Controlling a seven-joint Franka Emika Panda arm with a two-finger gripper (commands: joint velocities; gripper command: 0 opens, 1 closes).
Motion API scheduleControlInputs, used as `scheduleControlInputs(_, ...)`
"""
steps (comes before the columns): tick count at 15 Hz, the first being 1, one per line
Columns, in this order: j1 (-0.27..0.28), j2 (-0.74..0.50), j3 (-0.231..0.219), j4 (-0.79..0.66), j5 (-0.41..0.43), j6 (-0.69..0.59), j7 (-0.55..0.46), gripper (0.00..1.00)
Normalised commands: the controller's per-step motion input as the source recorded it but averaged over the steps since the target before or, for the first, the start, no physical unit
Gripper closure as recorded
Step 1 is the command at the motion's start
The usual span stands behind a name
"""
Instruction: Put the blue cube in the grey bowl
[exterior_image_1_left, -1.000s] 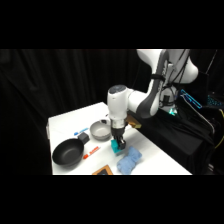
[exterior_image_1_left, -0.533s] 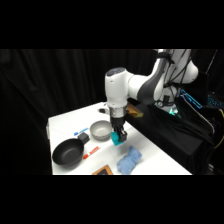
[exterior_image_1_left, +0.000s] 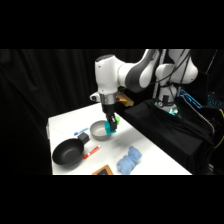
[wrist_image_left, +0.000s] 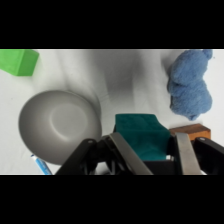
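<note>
Half the job looks done: the cube (wrist_image_left: 141, 136) is off the counter (exterior_image_1_left: 150, 150), clamped between the jaws of the gripper (exterior_image_1_left: 112, 126), which hangs in the air just beside the bowl (exterior_image_1_left: 99, 131). In the wrist view the bowl (wrist_image_left: 59, 125) lies empty to one side of the cube, its rim close to the cube's edge but not under it. What is left, as I judge it, is a short shift sideways until the cube stands over the bowl's middle, then the release.

Against the earlier side pictures, the arm has lifted the cube from a spot low on the counter near the plush toy (exterior_image_1_left: 129, 160) and carried it up and across toward the bowl; half a second ago the gripper was lower and the cube hung over the counter in front of the bowl. The black pan (exterior_image_1_left: 69, 152) and the green cube (wrist_image_left: 19, 62) have not moved.
</note>
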Motion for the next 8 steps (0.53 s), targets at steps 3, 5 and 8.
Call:
scheduleControlInputs(3, -0.188, -0.06, -0.082, 0.13, 0.018, -0.16, -0.19, 0.74)
scheduleControlInputs(5, -0.15, -0.01, -0.077, 0.15, 0.006, -0.15, -0.15, 0.74)
scheduleControlInputs(8, -0.124, 0.06, -0.07, 0.17, 0.017, -0.11, -0.14, 0.74)
